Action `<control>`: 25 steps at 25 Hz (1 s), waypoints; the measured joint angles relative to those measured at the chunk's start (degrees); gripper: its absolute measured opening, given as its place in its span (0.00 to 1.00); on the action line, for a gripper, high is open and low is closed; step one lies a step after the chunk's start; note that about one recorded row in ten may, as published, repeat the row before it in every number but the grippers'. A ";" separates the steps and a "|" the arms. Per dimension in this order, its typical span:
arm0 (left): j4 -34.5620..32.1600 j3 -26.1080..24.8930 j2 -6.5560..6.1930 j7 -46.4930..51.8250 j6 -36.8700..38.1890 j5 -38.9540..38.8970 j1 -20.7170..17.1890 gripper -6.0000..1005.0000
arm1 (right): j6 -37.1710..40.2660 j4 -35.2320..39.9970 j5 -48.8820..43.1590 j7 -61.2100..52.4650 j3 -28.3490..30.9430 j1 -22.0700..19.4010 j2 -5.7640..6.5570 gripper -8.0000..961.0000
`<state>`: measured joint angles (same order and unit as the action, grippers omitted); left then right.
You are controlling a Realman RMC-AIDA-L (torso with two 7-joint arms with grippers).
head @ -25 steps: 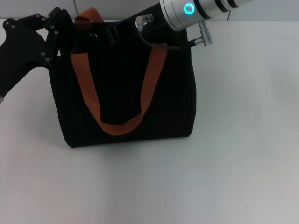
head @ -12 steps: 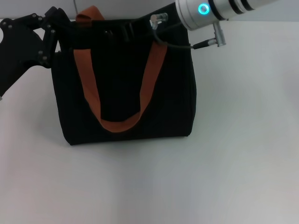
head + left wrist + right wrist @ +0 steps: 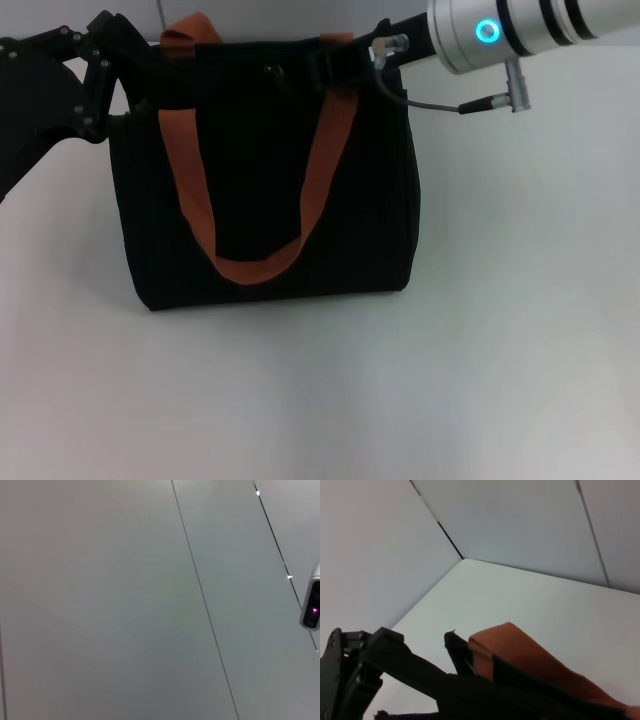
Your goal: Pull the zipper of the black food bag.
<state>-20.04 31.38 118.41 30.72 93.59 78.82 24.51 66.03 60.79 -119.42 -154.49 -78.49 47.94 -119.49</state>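
Note:
The black food bag stands upright on the white table, with an orange-brown handle hanging down its front. My left gripper grips the bag's top left corner; it also shows in the right wrist view. My right gripper is at the bag's top edge near the middle, black against the black fabric. The right wrist view looks along the top edge past the far handle. The zipper pull is hidden.
The white table spreads in front of and to the right of the bag. A grey cable hangs from the right arm above the bag's right corner. The left wrist view shows wall panels and part of a white and black device at the right edge.
My right gripper has slid to the right along the bag's top edge, from left of the middle to just past it. The left gripper has kept its place at the left corner.

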 joint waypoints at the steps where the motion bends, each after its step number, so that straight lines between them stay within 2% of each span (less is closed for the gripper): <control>1: 0.00 0.00 0.00 0.00 0.00 0.00 0.00 0.04 | 0.00 0.00 0.00 0.00 0.00 0.00 0.00 0.01; 13: 0.00 -0.54 -0.10 0.04 0.01 -0.43 -0.03 0.04 | 0.74 4.92 -1.09 -0.60 0.62 -5.15 -0.04 0.01; 25: -0.19 -0.62 -0.12 0.05 0.01 -0.60 -0.08 0.04 | 2.44 6.77 -1.87 -0.37 2.93 -7.25 0.02 0.04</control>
<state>-20.22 30.76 118.29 30.76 93.60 78.22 24.43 68.48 67.56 -121.29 -154.86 -75.57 40.69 -119.47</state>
